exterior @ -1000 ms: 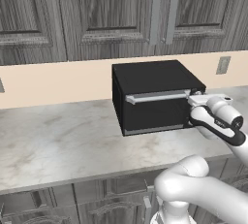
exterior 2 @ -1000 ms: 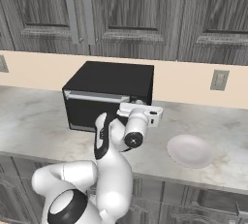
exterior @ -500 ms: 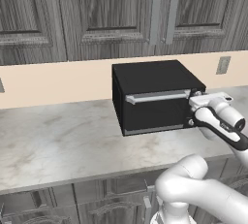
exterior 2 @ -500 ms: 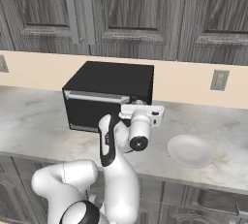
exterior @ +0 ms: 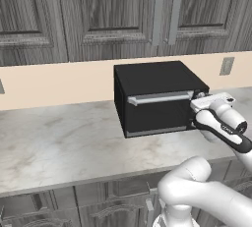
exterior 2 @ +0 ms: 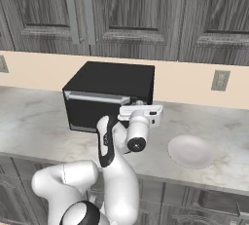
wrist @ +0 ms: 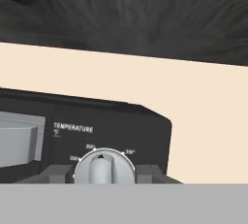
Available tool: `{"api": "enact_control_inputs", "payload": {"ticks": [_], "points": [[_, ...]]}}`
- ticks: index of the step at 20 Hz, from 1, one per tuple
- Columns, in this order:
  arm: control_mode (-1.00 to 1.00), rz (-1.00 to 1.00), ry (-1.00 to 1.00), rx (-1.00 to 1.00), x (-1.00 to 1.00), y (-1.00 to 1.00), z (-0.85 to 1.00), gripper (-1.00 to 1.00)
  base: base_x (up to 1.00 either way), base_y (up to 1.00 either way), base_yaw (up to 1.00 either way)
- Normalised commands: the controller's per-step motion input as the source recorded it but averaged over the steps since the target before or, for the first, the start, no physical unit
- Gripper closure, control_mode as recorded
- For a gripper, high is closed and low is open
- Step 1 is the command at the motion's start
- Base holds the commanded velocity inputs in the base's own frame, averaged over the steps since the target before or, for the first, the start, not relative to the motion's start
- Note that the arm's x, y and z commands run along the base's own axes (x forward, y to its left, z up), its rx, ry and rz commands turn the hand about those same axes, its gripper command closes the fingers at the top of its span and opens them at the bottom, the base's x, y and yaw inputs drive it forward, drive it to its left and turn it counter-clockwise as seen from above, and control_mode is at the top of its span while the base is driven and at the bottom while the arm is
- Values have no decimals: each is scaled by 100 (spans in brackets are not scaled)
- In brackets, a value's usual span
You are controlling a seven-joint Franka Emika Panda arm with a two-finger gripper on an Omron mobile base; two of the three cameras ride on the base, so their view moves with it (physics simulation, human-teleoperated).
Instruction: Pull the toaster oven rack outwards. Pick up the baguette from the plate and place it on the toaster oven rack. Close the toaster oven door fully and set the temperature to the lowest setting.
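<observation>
The oven [exterior: 155,98] stands on the bench [exterior: 59,142] with its door [exterior: 157,110] closed. The fingers [wrist: 58,173] stand narrow on both sides of the temperature knob [wrist: 103,168], holding it. The plate [exterior 2: 190,151] lies at 3 o'clock of the oven, apart from it.

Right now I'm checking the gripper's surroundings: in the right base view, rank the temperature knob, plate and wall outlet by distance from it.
1. Temperature knob, between the gripper fingertips on the oven's right front.
2. Plate, on the counter to the right.
3. Wall outlet, on the backsplash, farther right.
</observation>
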Motion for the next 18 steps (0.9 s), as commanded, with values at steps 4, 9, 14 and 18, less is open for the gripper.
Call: {"api": "enact_control_inputs", "payload": {"ticks": [4,9,14,18], "points": [[-100,9,13,-17,0,-2,2,100,0,0,0],[-100,12,5,-14,0,-15,-3,100,0,0,0],[-100,15,0,-13,0,-21,-15,100,0,0,0],[-100,27,0,-10,0,-28,-3,100,0,0,0]]}}
